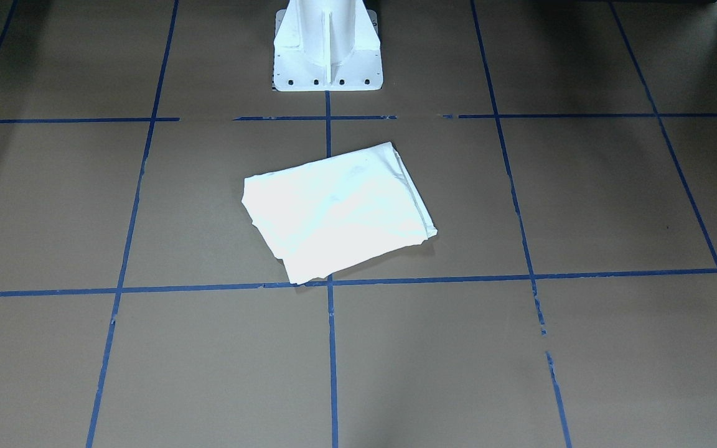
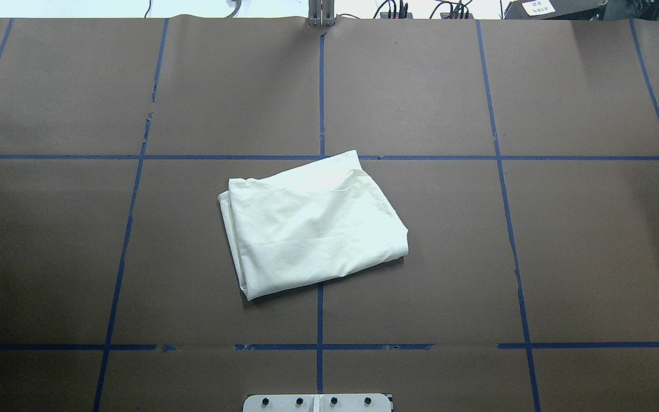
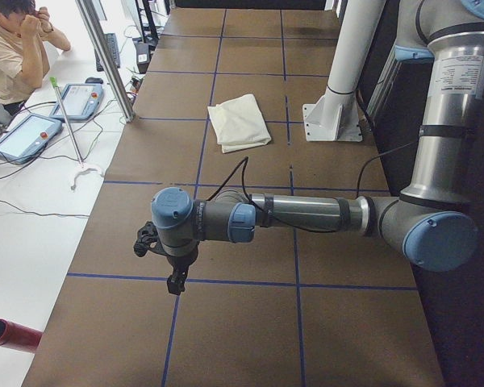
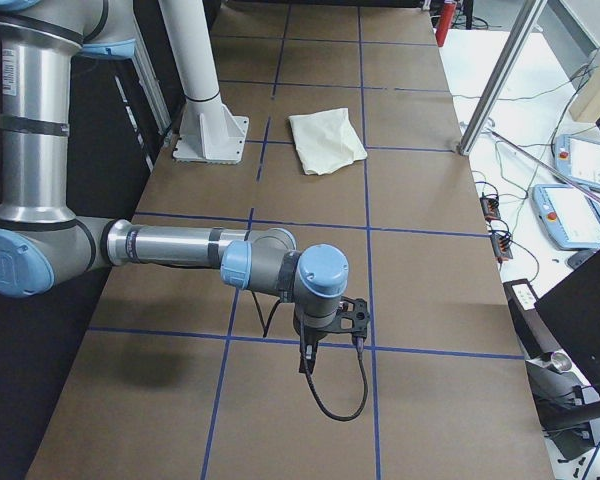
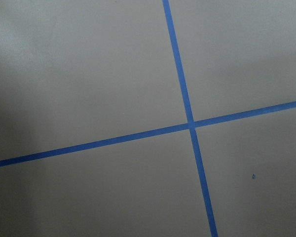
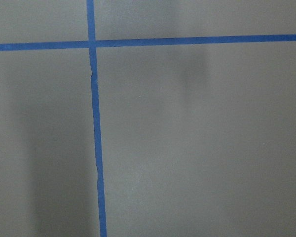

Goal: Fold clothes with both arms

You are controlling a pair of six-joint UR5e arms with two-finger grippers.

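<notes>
One cream T-shirt [image 2: 312, 226] lies folded into a tilted rectangle, plain side up, at the middle of the brown table [image 2: 564, 257], across a line of blue tape [image 2: 320, 320]. The white pedestal [image 2: 318, 402] stands at 6 o'clock from it in the overhead view and at 12 o'clock in the front-facing one. Only the side views catch the arms. In the exterior left view the left gripper [image 3: 176, 282] hangs over the table at 6 o'clock from the shirt, well apart from it. The exterior right view shows the right gripper [image 4: 306, 355] placed likewise. Whether either's jaws stand apart or together cannot be told. Both wrist cameras show just table and tape. A person [image 3: 16, 48] sits at 10 o'clock in the exterior left view.
</notes>
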